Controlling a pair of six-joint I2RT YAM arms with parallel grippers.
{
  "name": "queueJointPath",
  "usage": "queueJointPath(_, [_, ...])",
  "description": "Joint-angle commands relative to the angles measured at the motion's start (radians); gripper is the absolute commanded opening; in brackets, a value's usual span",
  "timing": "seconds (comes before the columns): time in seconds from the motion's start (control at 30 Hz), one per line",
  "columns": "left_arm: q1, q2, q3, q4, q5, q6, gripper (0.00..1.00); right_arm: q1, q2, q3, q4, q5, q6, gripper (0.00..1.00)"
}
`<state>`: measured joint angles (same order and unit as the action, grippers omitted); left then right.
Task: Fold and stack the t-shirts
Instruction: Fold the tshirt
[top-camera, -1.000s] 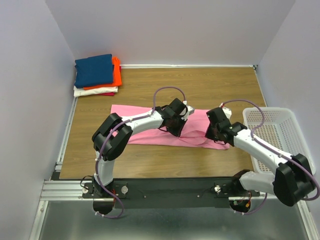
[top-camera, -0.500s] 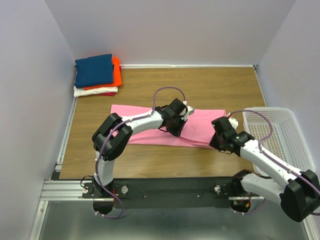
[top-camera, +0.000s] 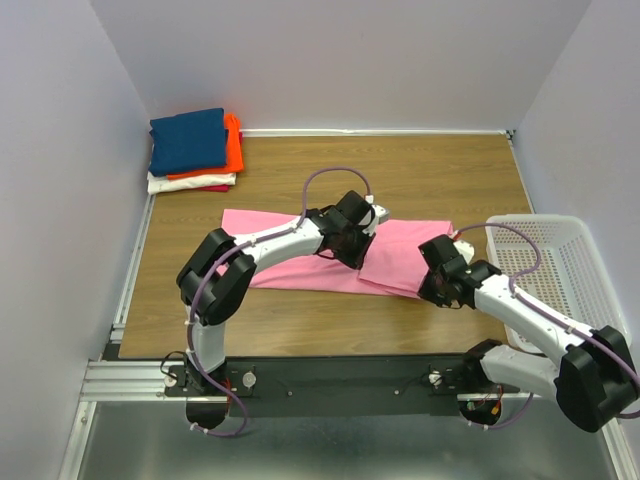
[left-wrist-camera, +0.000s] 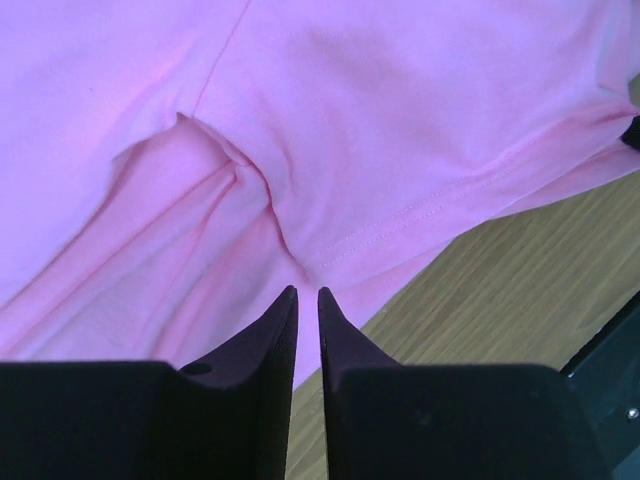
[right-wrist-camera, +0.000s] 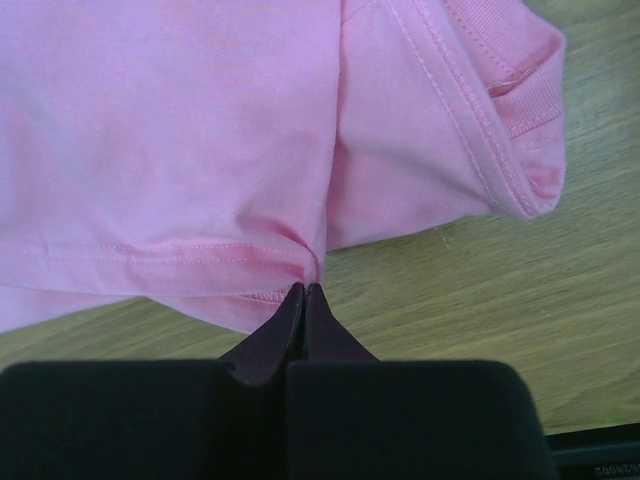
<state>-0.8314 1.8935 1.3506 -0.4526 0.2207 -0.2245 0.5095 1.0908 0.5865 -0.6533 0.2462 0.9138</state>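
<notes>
**Item 1. Pink t-shirt**: one, large and plain. It lies flat across the middle of the wooden counter as a long band, left to right. Its right-hand part sits as an upper layer with a slanted edge. In the right wrist view the ribbed collar shows at the far right, and the stitched hem runs along the near side.

**Item 2. Stack of folded t-shirts**, far left corner of the counter, well apart from Item 1. The navy blue t-shirt is on top and the orange t-shirt is under it. The white t-shirt comes next, and the red t-shirt shows only as a sliver at the bottom.

**Item 3. Left tool**, over the middle of the pink t-shirt, tips at its near hem. The fingers are almost together with a thin slit between them. A crease in the cloth runs toward the tips, but from here I cannot tell whether cloth is nipped.

**Item 4. Right tool**, at the near edge of the shirt's right end. It is clenched tight on the hem, and the cloth puckers at the tips.

**Item 5. White mesh basket**, at the right edge of the counter, beside the right arm.
</notes>
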Motion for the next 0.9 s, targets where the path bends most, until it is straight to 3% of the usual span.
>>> queueJointPath(0.0, [0.005,-0.054,0.036,-0.023,0.012,0.013,0.21,0.006,-0.014,0.039,-0.058,0.048,0.031,0.00])
queueJointPath(0.33, [0.005,-0.017,0.059,0.031,0.111,-0.015,0.21,0.006,0.084,0.125,-0.059,0.082,-0.001,0.00])
queueJointPath(0.47, [0.005,0.006,0.032,0.061,0.127,-0.016,0.21,0.006,0.060,0.107,-0.060,0.074,0.008,0.05])
queueJointPath(0.5, [0.005,0.013,0.018,0.064,0.134,-0.018,0.21,0.006,0.040,0.093,-0.062,0.068,0.013,0.07])
queueJointPath(0.67, [0.006,-0.004,-0.005,0.074,0.111,-0.026,0.21,0.004,-0.015,0.075,-0.078,0.051,0.028,0.34])
queueJointPath(0.87, [0.078,-0.079,-0.076,0.080,0.055,-0.053,0.21,0.006,-0.016,0.121,-0.078,0.068,0.023,0.35])
